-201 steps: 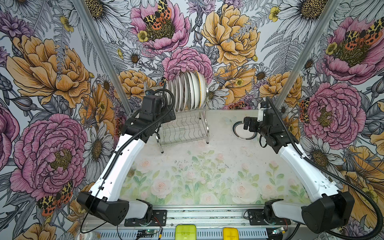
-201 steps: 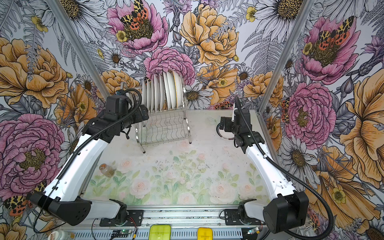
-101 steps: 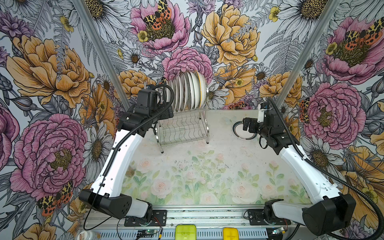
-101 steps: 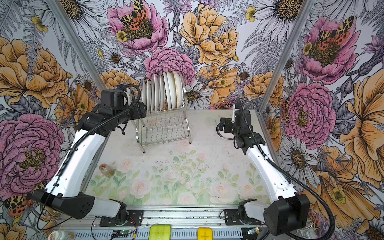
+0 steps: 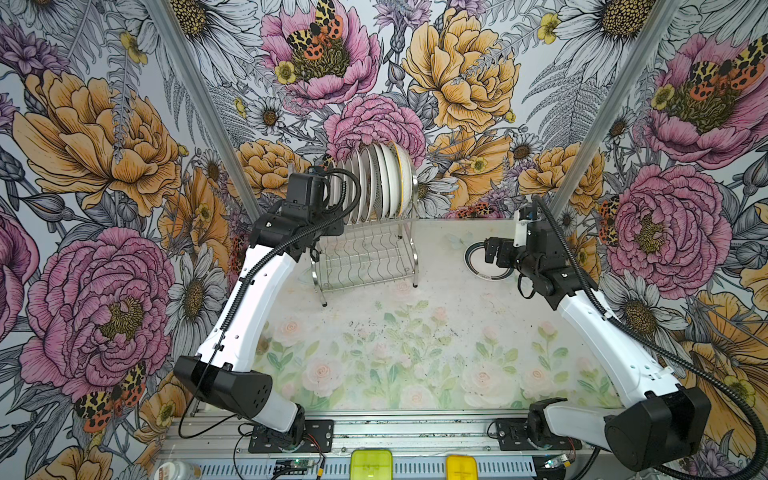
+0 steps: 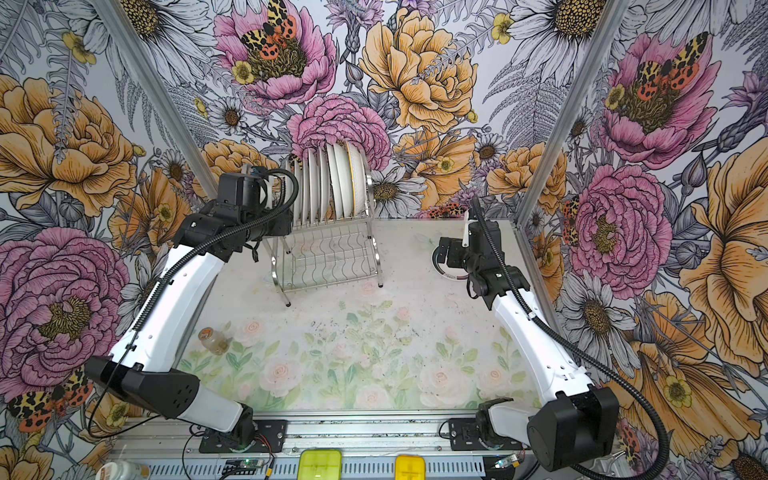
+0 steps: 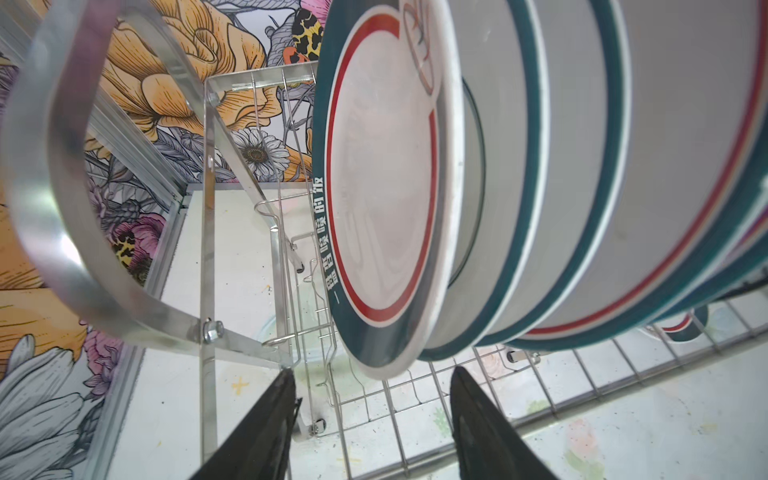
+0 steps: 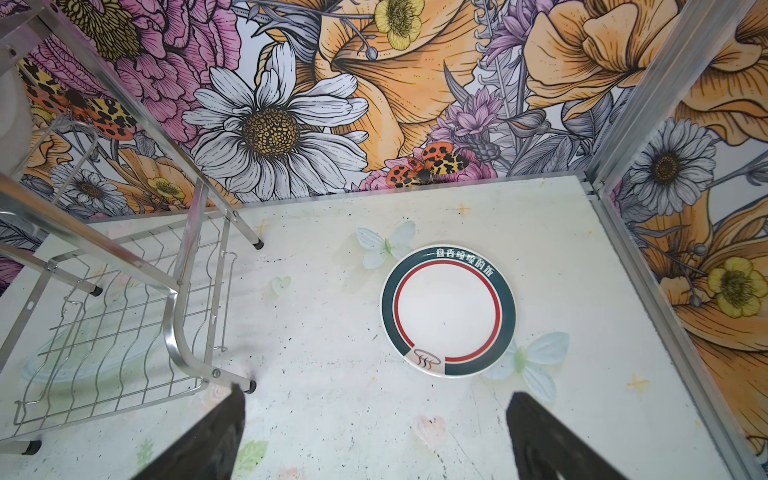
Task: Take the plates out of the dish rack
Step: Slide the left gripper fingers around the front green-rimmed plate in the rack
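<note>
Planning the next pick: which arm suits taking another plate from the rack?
Left: the left hand flanks the end teal-rimmed white plate in the shiny steel wire rack; the right hand hangs near a matching plate lying flat.

Bold floral wallpaper covers the walls (image 5: 104,145), joined by aluminium posts (image 5: 198,95), above a pale rose-printed tabletop (image 5: 415,332).

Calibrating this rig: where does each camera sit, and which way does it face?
Top views: stereo pair high over the table's front edge, looking down and back at the dish rack; both arms show whole.
Left wrist: on the left arm, close on the racked plates; the left hand's parted fingers show.
Right wrist: on the right arm, looking down at a flat plate; the open right hand shows.
Shared: both wrist views catch the dish rack; top views too.
</note>
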`<move>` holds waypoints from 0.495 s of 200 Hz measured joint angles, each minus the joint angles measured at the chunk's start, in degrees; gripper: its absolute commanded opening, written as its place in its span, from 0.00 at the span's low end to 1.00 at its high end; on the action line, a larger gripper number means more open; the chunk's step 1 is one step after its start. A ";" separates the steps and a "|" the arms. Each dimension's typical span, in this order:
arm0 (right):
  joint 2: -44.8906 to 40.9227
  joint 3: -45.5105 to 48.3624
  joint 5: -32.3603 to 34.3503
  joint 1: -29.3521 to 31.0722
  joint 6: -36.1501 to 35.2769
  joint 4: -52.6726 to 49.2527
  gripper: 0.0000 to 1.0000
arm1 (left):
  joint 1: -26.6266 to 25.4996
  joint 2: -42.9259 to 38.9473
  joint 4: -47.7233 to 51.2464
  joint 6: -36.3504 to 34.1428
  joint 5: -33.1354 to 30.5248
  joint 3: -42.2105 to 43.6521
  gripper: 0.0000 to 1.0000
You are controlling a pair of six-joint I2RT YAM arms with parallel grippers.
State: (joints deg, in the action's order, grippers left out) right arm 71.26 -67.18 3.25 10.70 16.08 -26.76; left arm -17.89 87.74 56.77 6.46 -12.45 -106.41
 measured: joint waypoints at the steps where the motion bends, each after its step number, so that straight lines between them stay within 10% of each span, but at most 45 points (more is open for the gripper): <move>1: 0.00 0.02 -0.04 0.00 0.00 0.00 1.00 | 0.00 0.04 0.00 -0.04 -0.04 0.00 0.55; 99: 0.00 0.28 -0.13 0.00 0.00 -0.02 1.00 | -0.26 4.46 0.11 -4.48 -3.87 -3.17 0.40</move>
State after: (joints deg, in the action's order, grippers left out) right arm 71.26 -66.89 3.11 10.70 16.08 -26.79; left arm -18.15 92.20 56.88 1.98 -16.32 -109.58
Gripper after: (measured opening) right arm 0.995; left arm 0.421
